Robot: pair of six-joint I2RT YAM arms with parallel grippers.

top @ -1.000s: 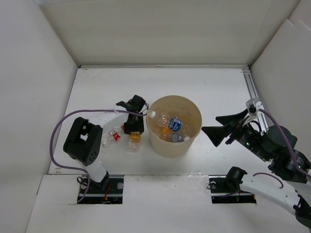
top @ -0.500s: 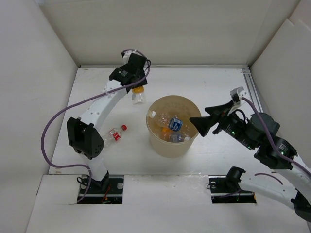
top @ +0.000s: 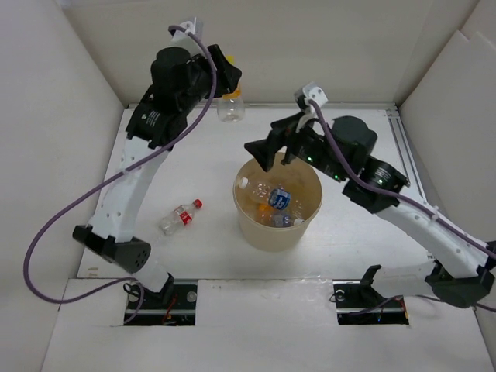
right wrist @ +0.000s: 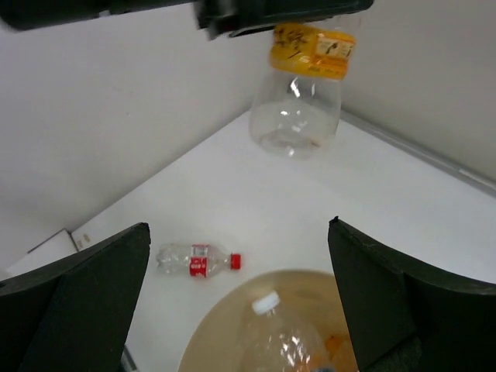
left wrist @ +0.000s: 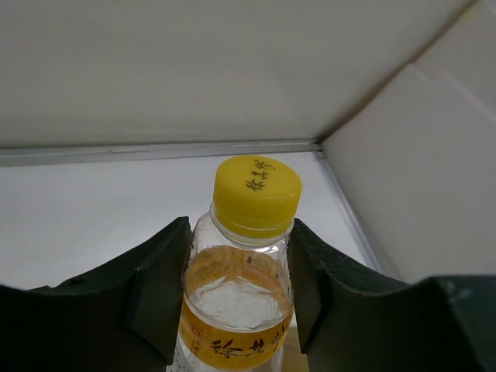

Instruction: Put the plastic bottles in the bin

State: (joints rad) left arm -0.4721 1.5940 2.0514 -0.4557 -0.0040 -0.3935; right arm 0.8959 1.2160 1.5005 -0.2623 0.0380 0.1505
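Note:
My left gripper (top: 225, 84) is raised high near the back wall, left of and behind the bin, and is shut on a clear bottle with a yellow cap and orange label (top: 230, 107). The left wrist view shows its pads (left wrist: 159, 287) pressing the bottle's shoulder (left wrist: 237, 298) from both sides. The beige bin (top: 256, 229) stands mid-table with several bottles (top: 279, 199) inside. A red-labelled bottle (top: 180, 218) lies on the table left of the bin. My right gripper (top: 273, 143) hovers open over the bin's back rim, with nothing between its fingers (right wrist: 93, 287).
White walls enclose the table on the left, back and right. A metal rail (top: 404, 147) runs along the right side. From the right wrist I see the held bottle (right wrist: 298, 116) hanging above, the red-labelled bottle (right wrist: 198, 259) on the table and the bin (right wrist: 225, 333) below.
The left arm has lifted the yellow-capped bottle from the table beside the bin, up and toward the back wall. The right arm has swung left and up over the bin, jaws still open.

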